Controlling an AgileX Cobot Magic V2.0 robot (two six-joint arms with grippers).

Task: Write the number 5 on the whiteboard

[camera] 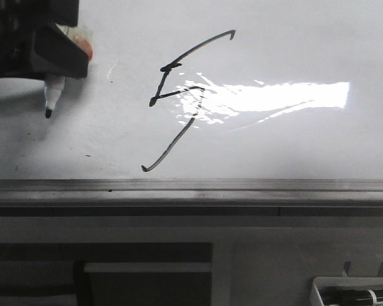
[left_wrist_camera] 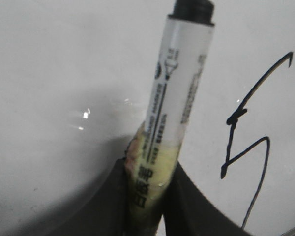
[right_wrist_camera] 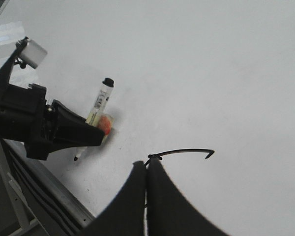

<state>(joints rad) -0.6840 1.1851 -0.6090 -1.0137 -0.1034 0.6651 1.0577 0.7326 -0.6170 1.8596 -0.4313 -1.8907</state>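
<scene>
Right gripper (right_wrist_camera: 147,182) hides part of number 5 (right_wrist_camera: 182,152) on whiteboard (right_wrist_camera: 226,73).

The whiteboard (camera: 293,38) is a large, glossy white flat surface with a bright glare patch right of centre and a grey metal rail along its near edge. The number 5 (camera: 179,95) is drawn in thin black strokes left of centre. It is angular and slanted: a long top bar rising to the right, a short stem, a long diagonal tail descending near-left.
</scene>
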